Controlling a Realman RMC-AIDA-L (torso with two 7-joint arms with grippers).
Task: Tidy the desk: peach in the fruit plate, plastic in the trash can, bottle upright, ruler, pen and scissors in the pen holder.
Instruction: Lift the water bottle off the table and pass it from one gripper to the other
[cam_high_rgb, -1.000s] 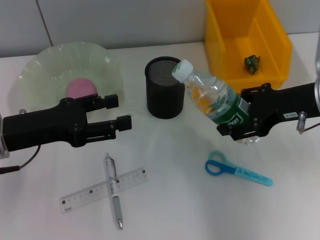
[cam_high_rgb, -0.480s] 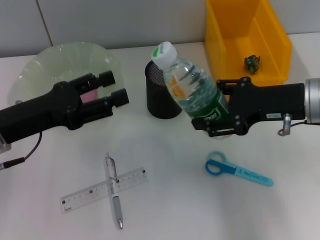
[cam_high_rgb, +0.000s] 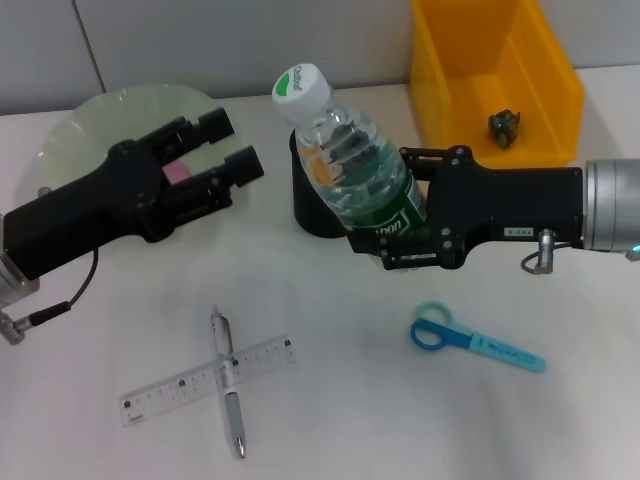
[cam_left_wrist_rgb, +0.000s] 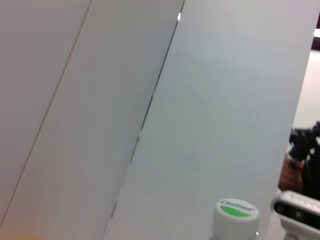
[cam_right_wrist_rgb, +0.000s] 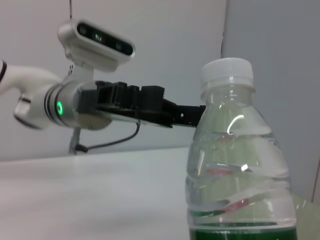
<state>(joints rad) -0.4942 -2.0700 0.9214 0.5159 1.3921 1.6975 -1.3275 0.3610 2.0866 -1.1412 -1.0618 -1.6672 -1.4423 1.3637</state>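
Clear plastic bottle (cam_high_rgb: 350, 165) stands near upright, cap up, clamped in the right gripper (cam_high_rgb: 395, 235) before the pen holder (cam_high_rgb: 312, 210); left gripper (cam_high_rgb: 230, 150) gapes over the fruit plate (cam_high_rgb: 90, 115).

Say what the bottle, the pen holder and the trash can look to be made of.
Bottle: clear, glossy thin plastic, ribbed walls showing liquid, white cap. Pen holder: black, matte, probably metal mesh; a fine grid showed on it. Trash can: bright yellow opaque moulded plastic, smooth with a slight sheen.
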